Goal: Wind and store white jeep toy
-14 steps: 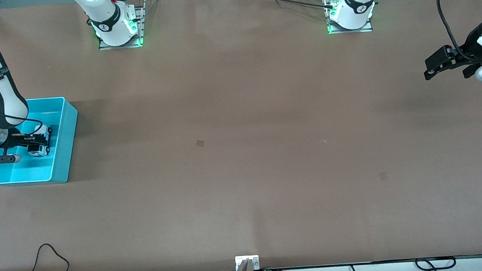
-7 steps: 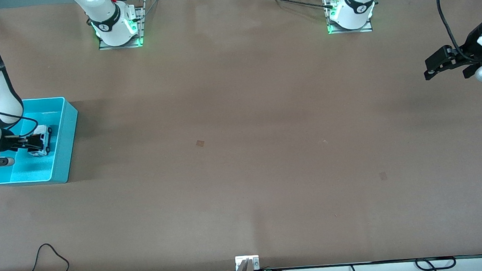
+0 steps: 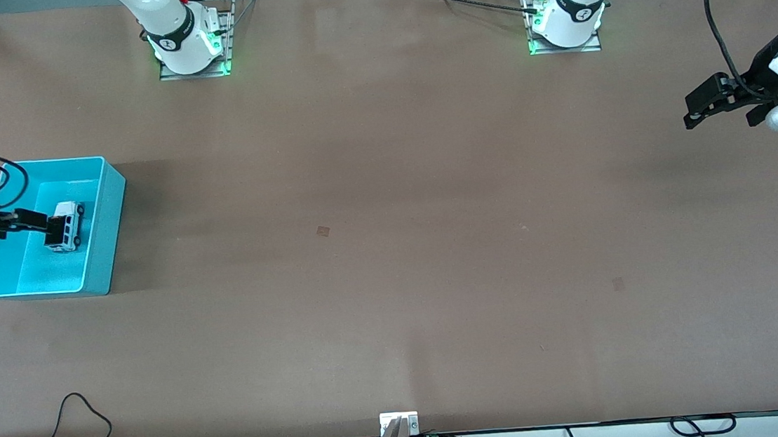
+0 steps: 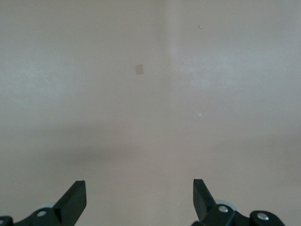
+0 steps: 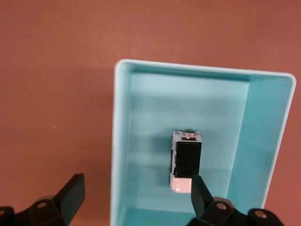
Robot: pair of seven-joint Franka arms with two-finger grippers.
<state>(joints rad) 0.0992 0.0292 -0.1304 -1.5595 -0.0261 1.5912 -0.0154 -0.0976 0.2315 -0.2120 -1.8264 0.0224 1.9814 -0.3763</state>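
The white jeep toy [image 3: 67,235] with its black roof lies inside the cyan bin [image 3: 108,209] at the right arm's end of the table. In the right wrist view the jeep [image 5: 187,157] sits on the floor of the bin [image 5: 121,141], apart from the fingers. My right gripper [image 3: 27,222] hangs over the bin, open and empty [image 5: 136,195]. My left gripper [image 3: 703,106] waits over the left arm's end of the table, open and empty [image 4: 139,197], with only bare table below it.
The brown table [image 3: 391,246] carries two small taped patches [image 3: 323,230] [image 3: 618,283]. Cables lie along its front edge [image 3: 76,422]. The arm bases [image 3: 191,46] [image 3: 565,20] stand at the back edge.
My right gripper has let go of the jeep and drawn back up and outward from it. The jeep stays in the bin. The left arm has not moved.
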